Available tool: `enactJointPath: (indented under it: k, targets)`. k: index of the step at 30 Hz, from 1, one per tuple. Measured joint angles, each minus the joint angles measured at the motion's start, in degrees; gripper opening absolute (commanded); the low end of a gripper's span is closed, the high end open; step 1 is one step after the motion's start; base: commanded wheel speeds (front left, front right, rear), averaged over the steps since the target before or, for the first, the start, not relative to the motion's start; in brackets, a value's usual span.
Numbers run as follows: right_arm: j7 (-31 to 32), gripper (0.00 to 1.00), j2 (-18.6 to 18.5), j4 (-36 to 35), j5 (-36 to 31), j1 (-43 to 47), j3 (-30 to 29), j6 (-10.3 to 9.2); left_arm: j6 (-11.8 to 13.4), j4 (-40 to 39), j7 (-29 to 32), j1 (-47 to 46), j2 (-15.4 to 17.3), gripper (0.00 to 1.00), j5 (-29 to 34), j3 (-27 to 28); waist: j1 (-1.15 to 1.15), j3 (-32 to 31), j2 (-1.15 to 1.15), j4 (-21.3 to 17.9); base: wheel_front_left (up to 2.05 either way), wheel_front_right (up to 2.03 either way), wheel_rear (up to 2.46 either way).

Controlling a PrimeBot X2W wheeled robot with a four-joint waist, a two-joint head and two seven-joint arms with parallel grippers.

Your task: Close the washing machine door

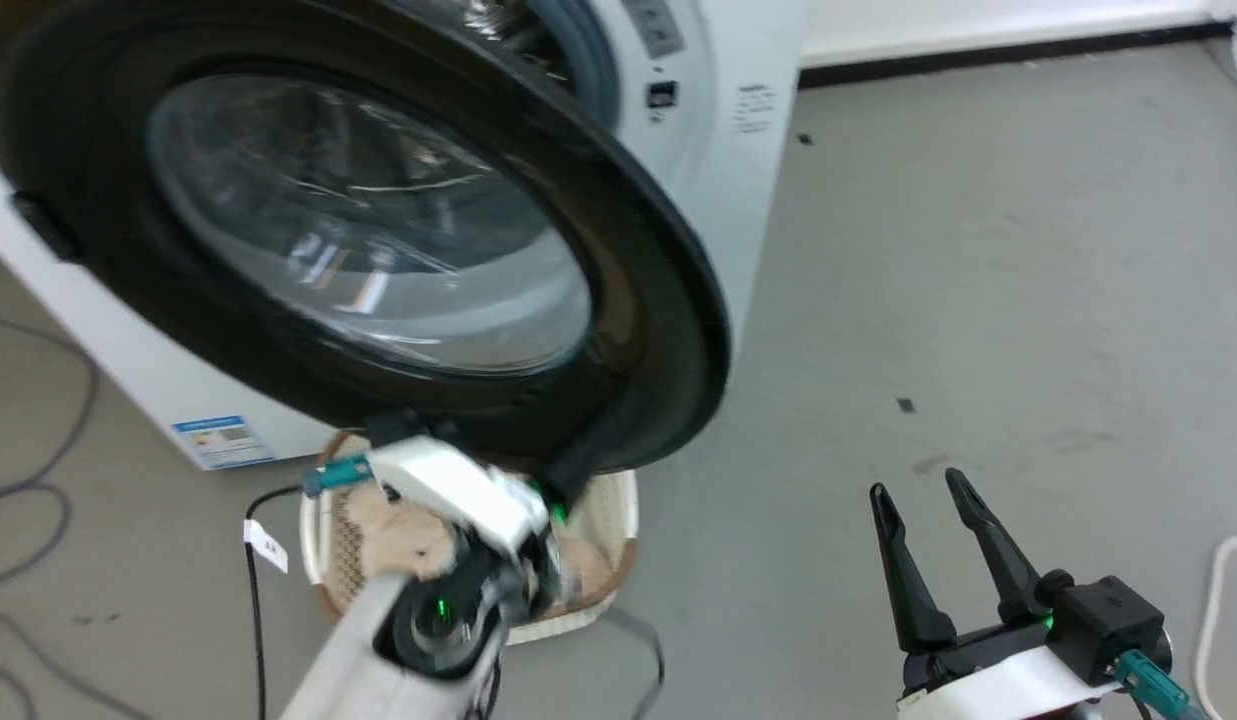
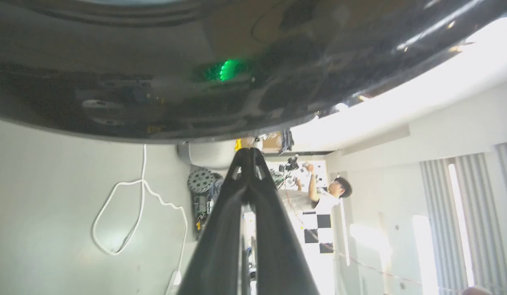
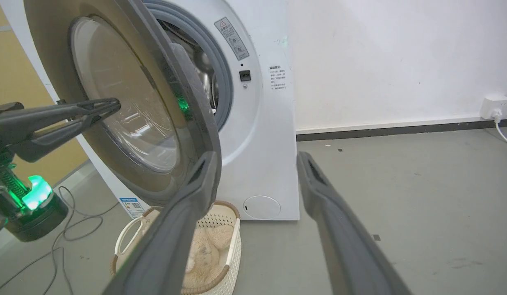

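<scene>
The washing machine door (image 1: pixel 668 330), a black-rimmed disc with a bulging glass window, stands partly open in front of the white washing machine (image 1: pixel 748 200). The grey-blue gasket (image 3: pixel 222 82) and the steel drum show behind the door (image 3: pixel 130 73). My left gripper (image 1: pixel 578 468) is shut with nothing in it, its tips at the door's lower outer rim. In the left wrist view the joined fingers (image 2: pixel 247 164) point at the glossy black door (image 2: pixel 155 82). My right gripper (image 1: pixel 916 485) hangs open over the floor to the right, apart from the door. Its fingers (image 3: pixel 196 184) frame the machine's front.
A cream perforated basket (image 1: pixel 623 520) with a beige plush thing in it sits on the floor under the door. Dark cables (image 1: pixel 38 480) lie at the left, a white cable (image 1: pixel 1218 600) at the right. A wall socket (image 3: pixel 495 104) is at the far right. A person (image 2: pixel 331 196) stands in the background.
</scene>
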Motion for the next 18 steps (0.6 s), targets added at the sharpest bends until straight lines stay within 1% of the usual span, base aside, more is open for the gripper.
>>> enactJointPath:
  k: [3,6,8,10,12,14,15,18]
  targets:
    - [0.0,1.00,0.0,0.1,-0.5,0.0,-0.5,0.00,0.0,-4.4,1.3,3.6,3.3,0.00,6.4,-3.9,0.00,-0.9,0.00,2.2,0.00,0.00,0.00]
    - [0.0,1.00,0.0,0.3,-0.8,0.2,-0.8,0.00,-0.1,-7.9,-0.7,6.6,7.1,0.00,13.4,-7.0,0.00,-2.0,0.00,4.5,0.00,0.00,0.00]
    - [0.0,1.00,0.0,0.5,-0.9,0.6,-0.9,0.01,-0.1,-9.1,-4.1,8.0,10.7,0.00,20.1,-8.9,0.00,-2.8,0.00,5.9,0.00,0.00,0.00]
    - [0.0,1.00,0.0,0.5,-1.0,1.0,-1.1,0.00,-0.1,-9.2,-9.1,8.6,14.4,0.00,27.9,-10.3,0.00,-3.7,0.00,7.3,0.00,0.00,0.00]
    - [0.0,1.00,0.0,0.6,-1.0,1.4,-1.3,0.00,-0.1,-8.2,-14.7,8.8,17.0,0.00,34.7,-10.5,0.00,-4.6,0.00,8.6,0.00,0.00,0.00]
    - [0.0,1.00,0.0,0.6,-1.1,1.5,-1.5,0.00,0.5,-7.5,-20.3,8.9,18.5,0.00,39.8,-9.9,0.00,-5.4,0.00,9.9,0.00,0.00,0.00]
    - [0.0,1.00,0.0,0.6,-1.1,1.6,-1.6,0.01,1.1,-7.4,-22.9,8.9,19.0,0.00,42.1,-9.6,-0.01,-5.8,0.00,10.5,0.00,0.00,0.00]
    - [0.0,1.00,-0.1,0.5,-1.1,2.1,-1.7,0.01,4.2,-7.8,-26.7,9.1,20.0,0.00,48.2,-6.9,0.00,-6.7,0.00,12.2,0.00,0.00,0.00]
